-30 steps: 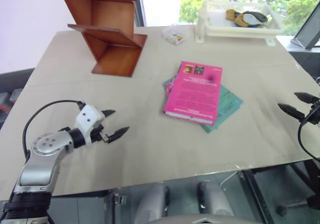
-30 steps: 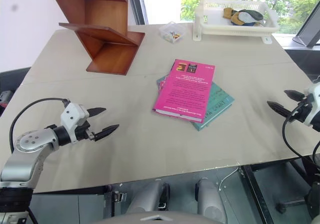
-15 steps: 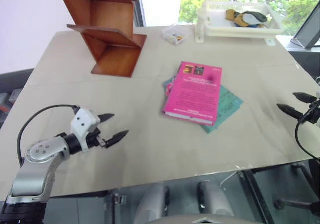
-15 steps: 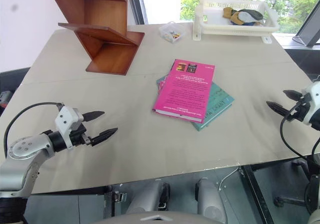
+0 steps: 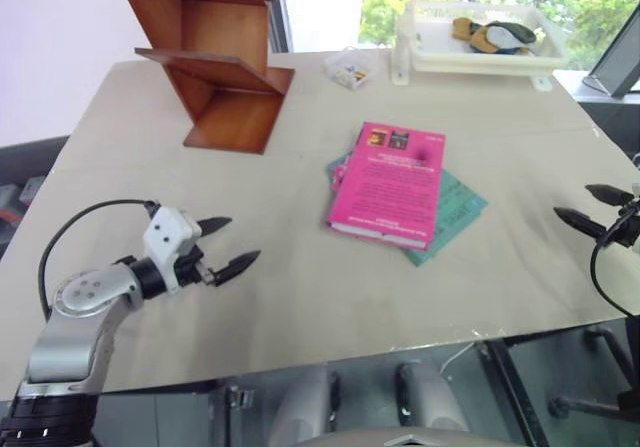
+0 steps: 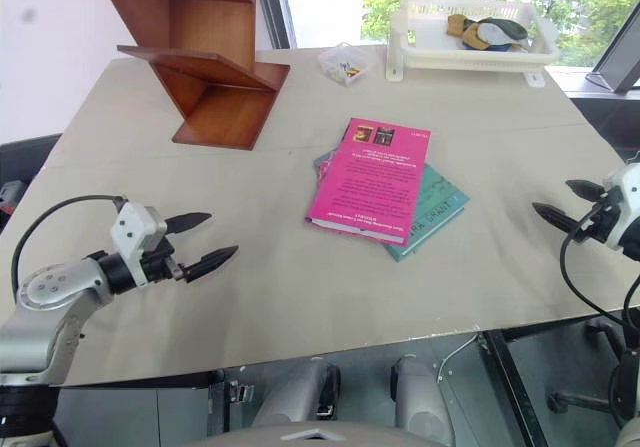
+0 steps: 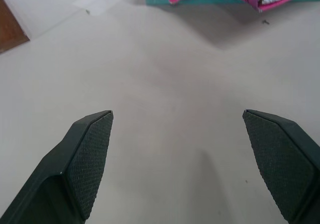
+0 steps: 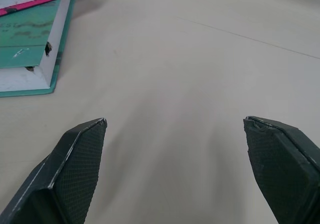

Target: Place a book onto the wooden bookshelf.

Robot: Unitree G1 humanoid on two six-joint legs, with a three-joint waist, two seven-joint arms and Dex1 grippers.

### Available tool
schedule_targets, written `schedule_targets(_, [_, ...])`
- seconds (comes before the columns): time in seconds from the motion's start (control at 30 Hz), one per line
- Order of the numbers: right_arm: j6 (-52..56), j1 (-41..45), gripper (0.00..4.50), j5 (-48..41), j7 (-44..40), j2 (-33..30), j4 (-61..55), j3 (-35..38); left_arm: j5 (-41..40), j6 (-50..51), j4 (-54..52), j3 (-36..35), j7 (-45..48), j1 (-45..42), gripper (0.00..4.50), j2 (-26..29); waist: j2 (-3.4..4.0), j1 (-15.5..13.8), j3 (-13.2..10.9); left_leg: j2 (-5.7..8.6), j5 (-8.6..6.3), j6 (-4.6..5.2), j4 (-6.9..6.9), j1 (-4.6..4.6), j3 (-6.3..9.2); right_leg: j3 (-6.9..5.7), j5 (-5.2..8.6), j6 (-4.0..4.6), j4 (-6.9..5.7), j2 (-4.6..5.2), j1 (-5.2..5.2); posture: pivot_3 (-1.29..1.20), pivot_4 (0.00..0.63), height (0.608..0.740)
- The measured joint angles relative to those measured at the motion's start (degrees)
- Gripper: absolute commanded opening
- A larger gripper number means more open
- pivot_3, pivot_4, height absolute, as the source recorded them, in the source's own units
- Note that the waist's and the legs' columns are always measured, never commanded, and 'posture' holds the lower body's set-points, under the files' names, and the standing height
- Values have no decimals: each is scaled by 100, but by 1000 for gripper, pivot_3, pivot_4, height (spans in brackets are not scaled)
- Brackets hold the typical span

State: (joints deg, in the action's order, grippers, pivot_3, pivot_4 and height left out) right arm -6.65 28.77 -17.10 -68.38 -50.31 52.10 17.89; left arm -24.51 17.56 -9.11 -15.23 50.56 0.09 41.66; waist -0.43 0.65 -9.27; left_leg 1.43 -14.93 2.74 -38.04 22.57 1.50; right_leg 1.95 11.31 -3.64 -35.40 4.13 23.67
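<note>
Over table point(image 5: 300, 297): both fingers spread wide, holding nothing.

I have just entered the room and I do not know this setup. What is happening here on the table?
A two-armed robot is about to put the pink book onto the wooden bookshelf, but nothing is picked up yet. The book lies flat in the middle of the table, on top of a teal-green book. The left gripper and the right gripper hover open at opposite sides of the table, both apart from the books. At the far edge stand a white tray and a small clear box.
</note>
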Motion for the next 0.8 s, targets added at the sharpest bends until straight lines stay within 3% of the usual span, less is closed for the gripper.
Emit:
schedule_targets(0.1, [1,-22,4500,-53,-126,2,-167,2,-562,731,62,-12,-427,-383,4444,-521,0,4,0,2,0,0,-3,1,2,-4,-14,-24,-1,-5,0,0,150,740])
schedule_targets(0.47, [812,-820,4500,-892,-975,-5,-1477,281,-1468,2246,-132,424,-596,-861,4444,-909,0,-15,0,6,0,1,-18,1,11,-14,-14,-25,-8,-11,-8,0,150,740])
schedule_targets(0.8, [2611,-2322,4500,-1842,-1412,-336,-3629,539,-1509,2439,665,697,-229,-1632,4444,-1006,2,-26,-1,11,1,1,-23,5,15,-20,-13,-26,-11,-33,-8,0,150,740])
